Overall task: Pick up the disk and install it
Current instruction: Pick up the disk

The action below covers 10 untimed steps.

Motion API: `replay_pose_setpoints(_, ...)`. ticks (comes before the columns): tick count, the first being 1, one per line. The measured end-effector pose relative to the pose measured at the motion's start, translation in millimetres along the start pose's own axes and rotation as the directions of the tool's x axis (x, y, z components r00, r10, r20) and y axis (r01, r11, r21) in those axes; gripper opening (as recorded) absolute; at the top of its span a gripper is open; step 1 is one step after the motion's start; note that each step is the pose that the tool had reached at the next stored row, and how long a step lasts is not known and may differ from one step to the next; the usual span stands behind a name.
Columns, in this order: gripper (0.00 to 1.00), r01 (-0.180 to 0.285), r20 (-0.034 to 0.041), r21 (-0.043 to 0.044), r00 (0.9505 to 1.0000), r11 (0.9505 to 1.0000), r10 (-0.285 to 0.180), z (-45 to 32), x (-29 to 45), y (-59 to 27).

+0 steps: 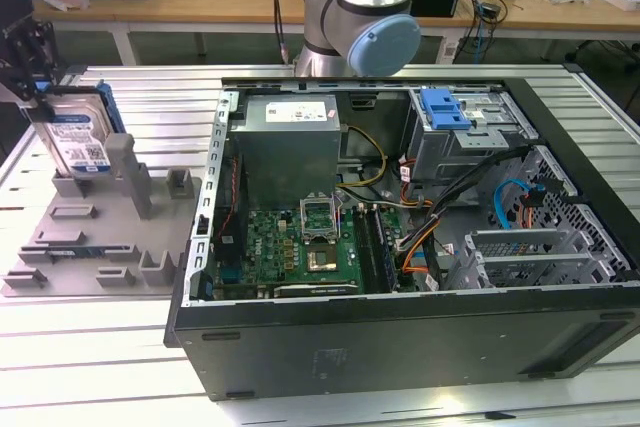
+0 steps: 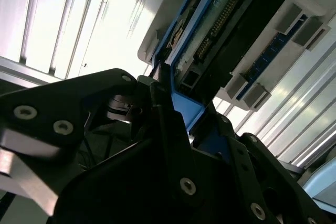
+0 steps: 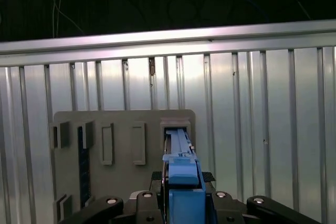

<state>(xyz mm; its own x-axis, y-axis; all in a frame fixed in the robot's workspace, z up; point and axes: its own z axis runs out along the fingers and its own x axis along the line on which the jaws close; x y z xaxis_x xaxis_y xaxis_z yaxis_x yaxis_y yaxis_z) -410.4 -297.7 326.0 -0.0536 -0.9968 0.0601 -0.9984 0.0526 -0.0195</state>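
My pincer (image 3: pixel 182 179) is opening on the disk (image 1: pixel 80 142), whose blue carrier edge is between my black fingers (image 2: pixel 173 145) in both wrist views. The disk's lower edge runs down behind a grey post (image 1: pixel 125 172) of the holder tray (image 1: pixel 95 247), and it sits in its slot. It stands upright at the tray's far corner, on the exterior view's left. Well apart, on the exterior view's right, lies the open computer case (image 1: pixel 400 347) with its drive cage (image 1: pixel 470 137) and blue handle (image 1: pixel 445 107). My arm (image 1: pixel 365 17) rises behind it.
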Motion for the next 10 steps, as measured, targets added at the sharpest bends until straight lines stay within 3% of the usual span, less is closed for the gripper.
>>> replay_pose_setpoints(7,0.37,0.000,0.0018,0.0047,1.0000,1.0000,0.000,-21.7,1.3,-0.4)
replay_pose_setpoints(10,0.37,0.000,0.0023,0.0068,1.0000,1.0000,0.000,-35.5,2.2,-0.7)
